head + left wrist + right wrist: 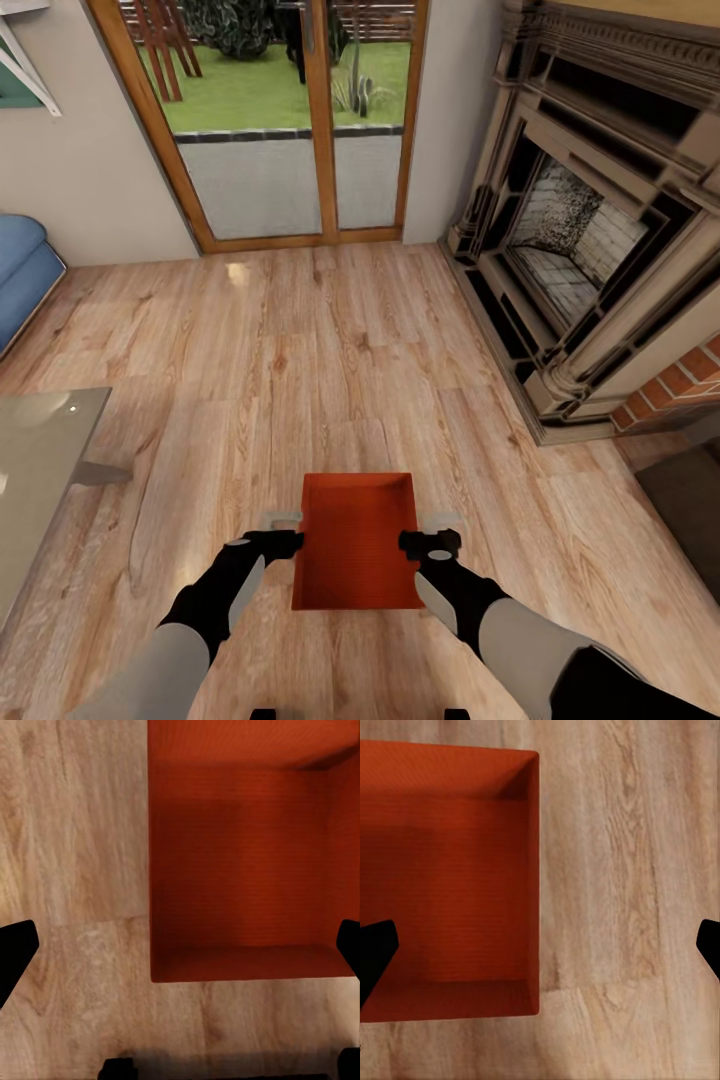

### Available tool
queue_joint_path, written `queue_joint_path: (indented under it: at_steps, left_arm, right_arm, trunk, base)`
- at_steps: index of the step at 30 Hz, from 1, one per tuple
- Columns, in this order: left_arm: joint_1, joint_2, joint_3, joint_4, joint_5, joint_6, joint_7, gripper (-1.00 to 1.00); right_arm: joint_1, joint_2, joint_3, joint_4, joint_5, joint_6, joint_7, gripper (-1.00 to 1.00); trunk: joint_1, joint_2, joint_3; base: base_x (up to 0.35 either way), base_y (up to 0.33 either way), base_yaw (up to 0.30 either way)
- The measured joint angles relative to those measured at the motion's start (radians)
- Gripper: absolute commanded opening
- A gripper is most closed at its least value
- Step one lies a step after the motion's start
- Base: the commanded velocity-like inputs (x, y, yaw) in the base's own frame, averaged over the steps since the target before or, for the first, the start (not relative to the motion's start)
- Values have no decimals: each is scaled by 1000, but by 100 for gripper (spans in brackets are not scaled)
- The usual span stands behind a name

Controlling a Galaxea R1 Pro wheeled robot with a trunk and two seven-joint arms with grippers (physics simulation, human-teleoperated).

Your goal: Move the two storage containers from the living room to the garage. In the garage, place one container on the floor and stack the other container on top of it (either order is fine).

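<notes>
Both hands flanking orange bin (356, 540)

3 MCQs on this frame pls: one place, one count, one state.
1. The bin sits:
A. between the two grippers
B. on the glass table
C. inside the fireplace

2. Orange-red bins in view:
A. none
B. one
C. three

3. The bin is:
A. lidded
B. full of items
C. open-topped and empty

Answers:
1 A, the left gripper and right gripper flank its long sides above the wood floor.
2 B, the head view shows a single bin.
3 C, the wrist view shows its bare bottom.
</notes>
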Motion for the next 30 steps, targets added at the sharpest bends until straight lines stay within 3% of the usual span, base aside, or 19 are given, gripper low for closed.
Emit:
queue_joint_path:
  at_steps: [19, 22, 30]
  left_arm:
    - [0, -3, -5, -99, -6, 6, 4, 100]
    - [0, -4, -5, -99, -4, 5, 29, 100]
    - [0, -5, -5, -98, 2, 6, 76, 100]
  right_arm:
    - [-1, -4, 5, -39, 0, 2, -2, 100]
    - [-1, -4, 5, -38, 0, 2, -2, 100]
    - [-1, -4, 5, -35, 0, 3, -2, 100]
  trunk:
    - [0, 0, 0]
    - [0, 0, 0]
    - [31, -56, -25]
  base:
    - [0, 0, 0]
    - [0, 0, 0]
    - [0, 0, 0]
